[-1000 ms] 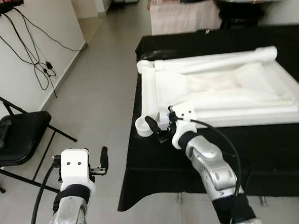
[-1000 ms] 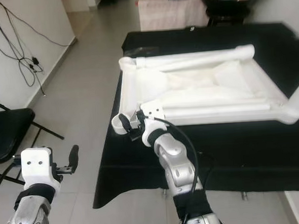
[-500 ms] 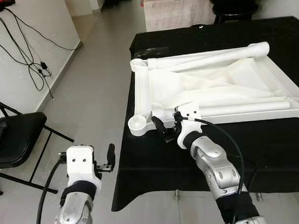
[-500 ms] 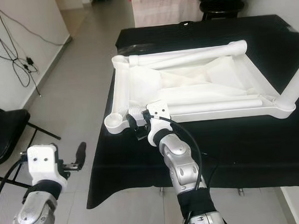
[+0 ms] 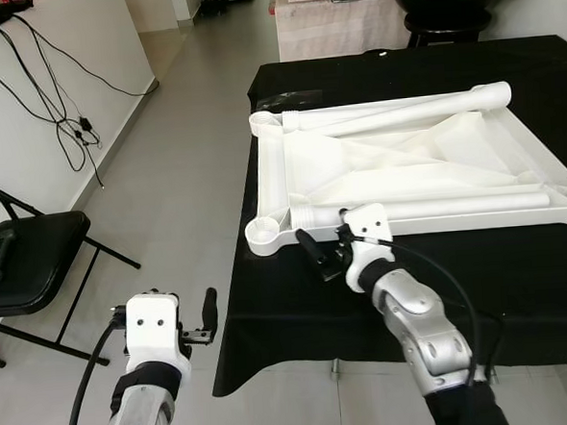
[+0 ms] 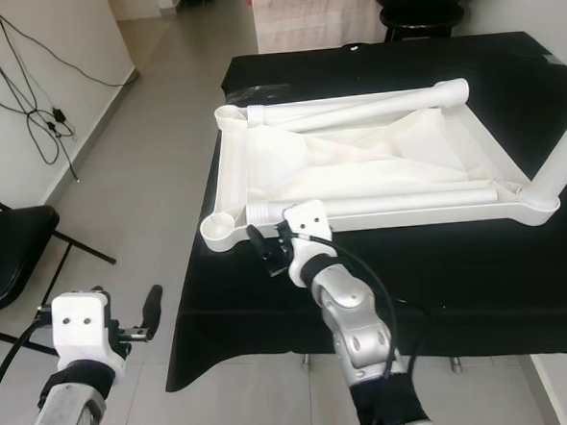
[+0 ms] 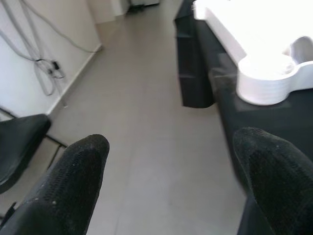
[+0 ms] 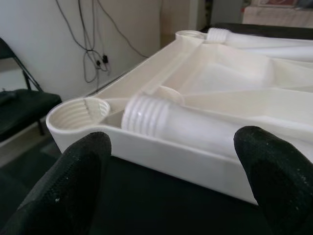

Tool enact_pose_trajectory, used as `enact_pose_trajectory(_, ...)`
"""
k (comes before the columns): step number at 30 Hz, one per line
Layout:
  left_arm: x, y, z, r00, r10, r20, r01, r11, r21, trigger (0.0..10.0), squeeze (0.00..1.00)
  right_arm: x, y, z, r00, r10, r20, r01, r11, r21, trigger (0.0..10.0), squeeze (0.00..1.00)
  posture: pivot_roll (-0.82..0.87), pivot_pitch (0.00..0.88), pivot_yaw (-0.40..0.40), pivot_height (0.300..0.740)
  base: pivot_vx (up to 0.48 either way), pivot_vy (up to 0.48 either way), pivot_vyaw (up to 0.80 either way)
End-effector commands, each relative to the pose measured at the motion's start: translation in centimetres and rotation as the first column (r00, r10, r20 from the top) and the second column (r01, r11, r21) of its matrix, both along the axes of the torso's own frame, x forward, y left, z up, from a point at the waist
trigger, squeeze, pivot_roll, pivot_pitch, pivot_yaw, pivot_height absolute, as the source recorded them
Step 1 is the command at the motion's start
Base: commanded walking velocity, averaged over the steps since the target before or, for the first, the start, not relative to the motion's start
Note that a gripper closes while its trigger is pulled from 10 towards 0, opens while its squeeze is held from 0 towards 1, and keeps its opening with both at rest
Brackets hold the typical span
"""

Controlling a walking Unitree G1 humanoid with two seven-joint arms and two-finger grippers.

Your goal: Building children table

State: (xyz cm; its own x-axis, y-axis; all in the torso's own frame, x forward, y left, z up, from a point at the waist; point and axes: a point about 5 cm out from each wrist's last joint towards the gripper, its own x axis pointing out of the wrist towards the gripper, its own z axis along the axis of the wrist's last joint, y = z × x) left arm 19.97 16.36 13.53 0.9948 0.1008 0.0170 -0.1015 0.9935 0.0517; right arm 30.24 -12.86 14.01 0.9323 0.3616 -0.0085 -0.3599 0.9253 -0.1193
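The white tabletop point(image 5: 397, 172) is lying upside down on the black-draped surface point(image 5: 518, 266), with loose white legs point(image 5: 428, 207) resting inside its frame (one threaded end is facing the near corner socket point(image 5: 263, 236)). The right tool point(image 5: 317, 256) is hovering just beside the near rim, fingers spread and gripping nothing. The left tool point(image 5: 206, 314) is hanging released over the grey floor point(image 5: 176, 190), near a black folding chair point(image 5: 27, 262).

white plastic tabletop point(image 5: 396, 167) and legs point(image 5: 428, 207); black cloth point(image 5: 518, 266); grey floor point(image 5: 177, 200).
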Motion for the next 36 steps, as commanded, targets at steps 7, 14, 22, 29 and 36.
enact_pose_trajectory(7,0.8,0.6,-0.2,0.999,0.044,0.016,-0.045,0.999,0.017,10.0,0.00,-0.3,-0.1,-0.3,1.000,-0.008,-0.011,0.007,1.000,-0.016,10.0,0.00,-0.07,0.108,0.046,0.740,0.000,0.000,0.00)
enact_pose_trajectory(14,0.8,0.6,-0.2,0.999,0.042,0.009,-0.042,0.999,0.024,10.0,0.00,-0.3,0.0,-0.4,1.000,-0.008,-0.025,0.008,1.000,-0.010,10.0,0.00,-0.06,0.106,0.049,0.740,0.000,0.000,0.00)
enact_pose_trajectory(22,1.0,0.6,-0.2,0.999,0.033,0.018,-0.033,0.999,0.020,10.0,0.00,-0.2,0.2,-0.4,0.999,0.008,-0.041,-0.009,1.000,-0.004,10.0,0.00,-0.06,0.108,0.048,0.740,0.000,0.000,-0.40)
enact_pose_trajectory(29,1.0,0.5,-0.2,1.000,0.024,0.017,-0.025,1.000,0.017,10.0,0.00,-0.3,0.3,-0.5,0.999,0.016,-0.045,-0.017,1.000,-0.005,10.0,0.00,-0.07,0.109,0.050,0.740,0.000,0.000,-0.30)
enact_pose_trajectory(36,1.0,0.5,-0.1,1.000,0.021,0.017,-0.022,1.000,0.020,10.0,0.00,-0.3,0.3,-0.4,0.999,0.025,-0.045,-0.026,1.000,-0.003,10.0,0.00,-0.07,0.110,0.050,0.740,0.000,0.000,0.00)
